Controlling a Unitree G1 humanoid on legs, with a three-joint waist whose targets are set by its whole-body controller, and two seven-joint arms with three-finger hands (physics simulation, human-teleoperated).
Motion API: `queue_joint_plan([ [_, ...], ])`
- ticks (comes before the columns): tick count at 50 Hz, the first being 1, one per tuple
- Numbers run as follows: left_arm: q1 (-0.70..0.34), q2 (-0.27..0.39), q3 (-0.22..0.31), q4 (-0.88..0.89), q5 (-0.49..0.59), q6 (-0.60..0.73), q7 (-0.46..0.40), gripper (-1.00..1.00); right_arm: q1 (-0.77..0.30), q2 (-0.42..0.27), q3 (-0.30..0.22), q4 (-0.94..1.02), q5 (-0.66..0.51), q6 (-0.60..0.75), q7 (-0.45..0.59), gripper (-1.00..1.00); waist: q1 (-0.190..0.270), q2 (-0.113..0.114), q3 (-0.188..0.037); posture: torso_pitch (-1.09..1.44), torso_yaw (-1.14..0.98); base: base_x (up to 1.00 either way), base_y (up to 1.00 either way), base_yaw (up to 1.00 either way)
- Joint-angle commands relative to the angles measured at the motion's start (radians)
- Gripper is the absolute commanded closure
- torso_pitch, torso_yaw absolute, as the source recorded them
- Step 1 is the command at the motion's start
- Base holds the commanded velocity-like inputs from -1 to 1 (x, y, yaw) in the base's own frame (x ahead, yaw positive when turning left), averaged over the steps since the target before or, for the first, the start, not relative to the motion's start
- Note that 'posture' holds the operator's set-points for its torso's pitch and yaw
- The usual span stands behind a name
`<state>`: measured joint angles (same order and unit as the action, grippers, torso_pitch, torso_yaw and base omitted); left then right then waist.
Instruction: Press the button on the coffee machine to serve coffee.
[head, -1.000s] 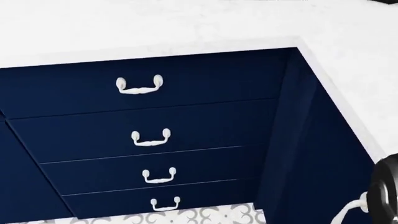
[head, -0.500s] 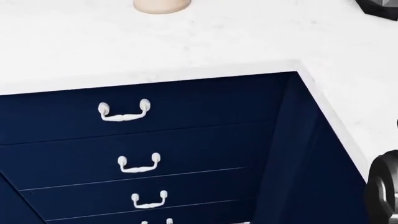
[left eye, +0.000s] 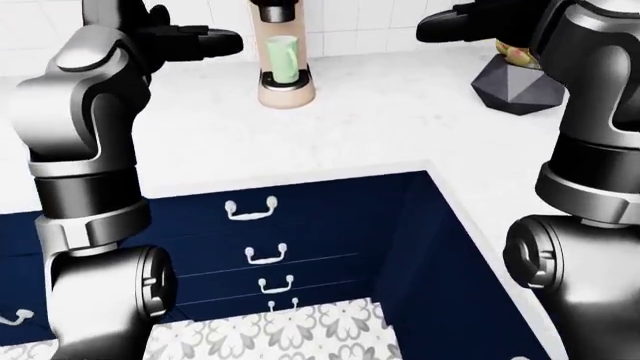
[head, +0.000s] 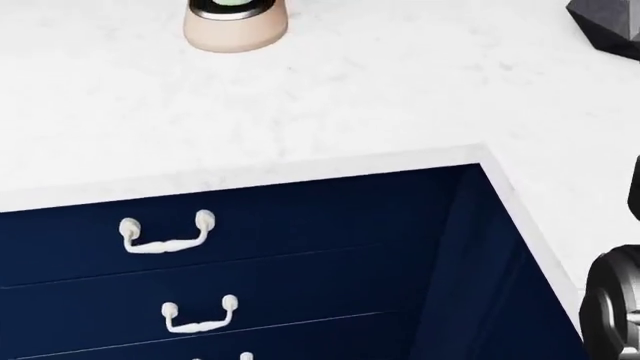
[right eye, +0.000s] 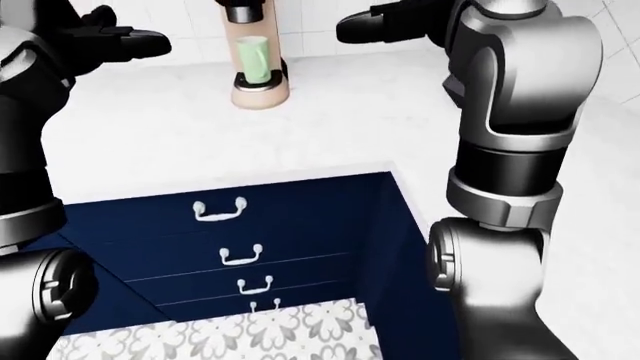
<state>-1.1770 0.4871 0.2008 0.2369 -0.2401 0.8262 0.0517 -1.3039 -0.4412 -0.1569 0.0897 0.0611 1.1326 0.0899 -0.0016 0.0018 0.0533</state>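
Observation:
The beige coffee machine (left eye: 285, 79) stands on the white counter by the tiled wall, at the top of the left-eye view. A green cup (left eye: 283, 58) sits in it. Its top is cut off by the frame, so no button shows. Only its base (head: 235, 26) shows in the head view. My left hand (left eye: 205, 39) is raised to the left of the machine, fingers open and pointing at it, apart from it. My right hand (left eye: 450, 26) is raised to the right of the machine, open and empty.
The L-shaped white marble counter (left eye: 380, 127) runs along the top and right. A dark faceted object (left eye: 517, 86) stands on it at the right. Navy drawers (left eye: 310, 217) with white handles lie below, over a patterned floor (left eye: 270, 334).
The head view has shifted: the drawers slide down the picture, more counter shows, and the machine's base and the dark object come in at the top. The camera moved, not the things.

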Motion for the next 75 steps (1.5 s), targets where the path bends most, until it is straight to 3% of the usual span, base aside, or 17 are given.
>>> queue_joint_plan([
  [1,-0.037,0.019,0.015,-0.027,0.006,-0.038,0.006,-1.00,-0.039,-0.003,0.000,-0.024,0.001,-0.037,0.002,-1.00,0.004,-0.004,-0.023,0.00,0.00,0.20,0.00,0.00],
  [5,-0.045,0.027,0.013,-0.021,0.007,-0.039,0.001,-1.00,-0.034,0.000,-0.002,-0.036,-0.001,-0.029,0.001,-1.00,-0.012,0.077,-0.038,0.00,0.00,0.20,0.00,0.00],
  [8,-0.041,0.026,0.016,-0.018,0.007,-0.045,0.003,-1.00,-0.032,0.001,-0.003,-0.037,-0.001,-0.030,0.001,-1.00,-0.014,0.088,-0.033,0.00,0.00,0.20,0.00,0.00],
  [16,-0.054,0.035,0.021,-0.011,0.000,-0.040,0.008,-1.00,-0.009,0.010,-0.007,-0.047,0.003,-0.037,-0.005,-1.00,0.002,0.017,-0.029,0.00,0.00,0.20,0.00,0.00],
  [20,-0.044,0.031,0.019,-0.018,-0.003,-0.042,0.011,-1.00,-0.007,0.005,-0.006,-0.046,0.003,-0.039,-0.007,-1.00,0.017,-0.075,-0.046,0.00,0.00,0.20,0.00,0.00],
  [21,-0.046,0.030,0.022,-0.017,-0.007,-0.037,0.012,-1.00,-0.010,0.004,-0.007,-0.047,0.003,-0.036,-0.006,-1.00,0.010,-0.038,-0.036,0.00,0.00,0.20,0.00,0.00],
  [23,-0.046,0.033,0.022,-0.018,-0.010,-0.037,0.012,-1.00,-0.010,0.004,-0.006,-0.049,0.004,-0.034,-0.005,-1.00,0.012,-0.057,-0.033,0.00,0.00,0.20,0.00,0.00],
  [30,-0.045,0.033,0.019,-0.017,-0.012,-0.038,0.015,-1.00,-0.012,0.004,-0.002,-0.040,0.002,-0.039,0.000,-1.00,0.003,0.001,-0.024,0.00,0.00,0.20,0.00,0.00],
  [34,-0.047,0.037,0.020,-0.014,-0.012,-0.039,0.014,-1.00,-0.022,0.001,0.002,-0.043,-0.002,-0.029,0.004,-1.00,-0.013,0.087,-0.043,0.00,0.00,0.20,0.00,0.00],
  [45,-0.034,0.043,0.025,-0.025,-0.021,-0.035,0.017,-1.00,-0.016,0.011,0.000,-0.050,-0.004,-0.028,0.003,-1.00,0.003,0.015,-0.029,0.00,0.00,0.20,0.00,0.00],
  [49,-0.038,0.043,0.023,-0.028,-0.022,-0.029,0.019,-1.00,-0.018,0.014,0.001,-0.051,-0.005,-0.026,0.002,-1.00,0.016,-0.081,-0.050,0.00,0.00,0.20,0.00,0.00],
  [50,-0.037,0.041,0.023,-0.029,-0.022,-0.031,0.019,-1.00,-0.018,0.015,0.002,-0.050,-0.006,-0.027,0.002,-1.00,0.009,-0.032,-0.035,0.00,0.00,0.20,0.00,0.00],
  [51,-0.034,0.041,0.023,-0.035,-0.023,-0.028,0.020,-1.00,-0.018,0.017,0.001,-0.048,-0.005,-0.029,0.001,-1.00,0.015,-0.058,-0.033,0.00,0.00,0.20,0.00,0.00],
  [57,-0.020,0.039,0.024,-0.047,-0.023,-0.027,0.022,-1.00,-0.018,0.023,0.008,-0.026,-0.014,-0.061,0.003,-1.00,0.005,-0.026,-0.007,0.00,0.00,0.14,0.00,0.00],
  [61,-0.025,0.041,0.026,-0.048,-0.022,-0.021,0.026,-1.00,-0.012,0.024,0.003,-0.043,-0.011,-0.058,0.006,-1.00,-0.014,0.041,-0.027,0.00,0.00,0.00,0.00,0.00],
  [72,-0.008,0.037,0.029,-0.026,-0.024,-0.051,0.031,-1.00,-0.009,0.022,0.011,-0.044,-0.017,-0.062,0.007,-1.00,0.028,0.029,-0.045,0.00,0.00,0.00,0.00,0.60],
  [75,-0.001,0.039,0.030,-0.029,-0.026,-0.051,0.033,-1.00,-0.005,0.022,0.015,-0.037,-0.029,-0.059,0.006,-1.00,0.025,-0.005,-0.009,0.00,0.00,0.00,0.00,0.05],
])
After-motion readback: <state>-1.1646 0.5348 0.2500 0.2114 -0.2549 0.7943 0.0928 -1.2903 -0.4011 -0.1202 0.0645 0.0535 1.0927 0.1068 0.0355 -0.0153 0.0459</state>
